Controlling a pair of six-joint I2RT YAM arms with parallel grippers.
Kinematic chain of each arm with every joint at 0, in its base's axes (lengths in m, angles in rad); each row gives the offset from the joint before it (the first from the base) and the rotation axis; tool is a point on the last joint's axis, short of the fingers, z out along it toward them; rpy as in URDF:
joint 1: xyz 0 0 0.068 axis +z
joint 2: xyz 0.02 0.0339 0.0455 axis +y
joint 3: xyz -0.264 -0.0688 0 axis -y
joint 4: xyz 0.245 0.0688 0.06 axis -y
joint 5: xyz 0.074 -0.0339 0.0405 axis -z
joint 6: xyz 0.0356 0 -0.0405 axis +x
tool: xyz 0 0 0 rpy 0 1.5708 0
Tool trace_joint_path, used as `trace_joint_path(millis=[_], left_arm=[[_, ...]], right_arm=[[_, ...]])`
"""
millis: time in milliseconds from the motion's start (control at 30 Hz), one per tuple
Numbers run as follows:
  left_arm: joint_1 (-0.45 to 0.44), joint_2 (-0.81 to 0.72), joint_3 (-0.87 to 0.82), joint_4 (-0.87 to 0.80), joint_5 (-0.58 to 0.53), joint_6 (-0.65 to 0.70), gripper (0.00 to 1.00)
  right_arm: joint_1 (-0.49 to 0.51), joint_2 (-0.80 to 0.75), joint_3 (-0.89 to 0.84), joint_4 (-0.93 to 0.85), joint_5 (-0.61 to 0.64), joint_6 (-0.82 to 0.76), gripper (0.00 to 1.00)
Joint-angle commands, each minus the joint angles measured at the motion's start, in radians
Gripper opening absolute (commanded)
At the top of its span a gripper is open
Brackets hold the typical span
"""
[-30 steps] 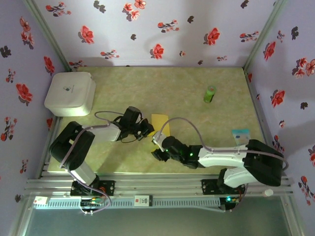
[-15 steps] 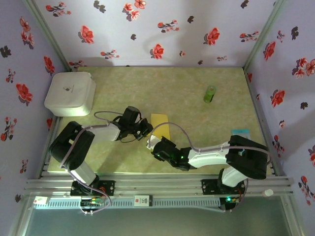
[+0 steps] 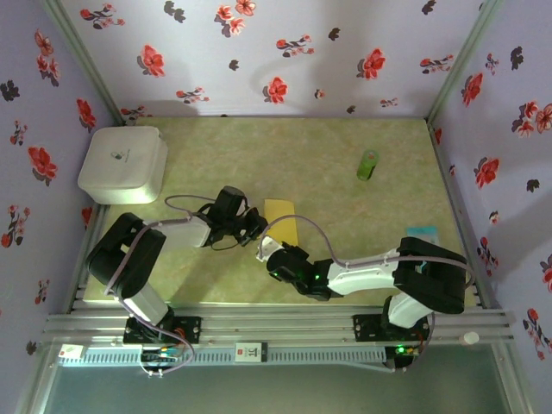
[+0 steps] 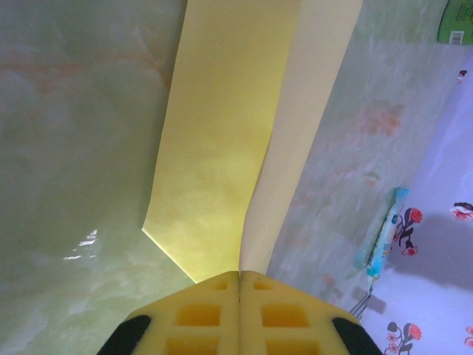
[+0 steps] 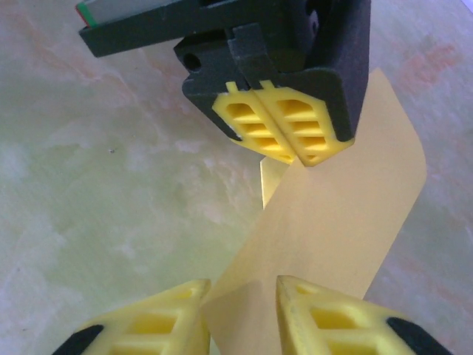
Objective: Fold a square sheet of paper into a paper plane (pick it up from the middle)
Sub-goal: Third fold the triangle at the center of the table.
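The square sheet of paper (image 3: 281,217) is bright yellow and lies folded lengthwise near the table's middle. One flap (image 4: 299,126) stands up from the flat part (image 4: 214,140). My left gripper (image 3: 254,226) is shut on the near edge of that raised flap (image 4: 239,275). My right gripper (image 3: 266,251) sits just below it, open, with the pale underside of the paper (image 5: 347,214) running between its fingers (image 5: 240,299). In the right wrist view the left gripper's pads (image 5: 277,137) pinch the sheet's long edge.
A white rounded box (image 3: 124,163) stands at the back left. A small green cylinder (image 3: 368,164) lies at the back right. A blue packet (image 3: 421,233) rests near the right wall, beside the right arm's elbow.
My right arm has slid left and folded its elbow in, partly closing its fingers around the paper's edge. The left gripper has kept its hold and stayed put.
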Motion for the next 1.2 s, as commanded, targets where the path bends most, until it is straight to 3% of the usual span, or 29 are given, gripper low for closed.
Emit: trace_joint_path(millis=[0, 333, 467, 633, 667, 767, 900, 1167], left_arm=[[0.006, -0.019, -0.014, 0.014, 0.015, -0.018, 0.0], [0.006, -0.018, -0.018, 0.014, 0.013, -0.021, 0.0], [0.006, -0.019, -0.017, 0.014, 0.012, -0.02, 0.0], [0.011, -0.027, -0.016, 0.003, 0.011, -0.009, 0.0], [0.014, -0.03, -0.016, -0.001, 0.011, -0.004, 0.03], [0.028, -0.055, -0.001, -0.07, 0.001, 0.037, 0.25], [0.064, -0.124, 0.024, -0.211, -0.051, 0.118, 0.38], [0.121, -0.208, 0.1, -0.379, -0.081, 0.252, 0.39]], right_arm=[[0.008, -0.006, 0.01, -0.014, 0.037, 0.02, 0.24], [0.007, -0.005, 0.003, -0.005, 0.041, 0.036, 0.13], [0.008, -0.003, 0.002, -0.01, 0.056, 0.052, 0.02], [0.007, -0.003, 0.002, -0.013, 0.055, 0.064, 0.0], [0.007, -0.004, 0.002, -0.013, 0.055, 0.067, 0.0], [0.0, -0.01, -0.001, -0.016, 0.035, 0.086, 0.0], [-0.059, -0.052, -0.025, 0.01, -0.149, 0.178, 0.0], [-0.242, -0.06, -0.035, 0.095, -0.629, 0.429, 0.0]])
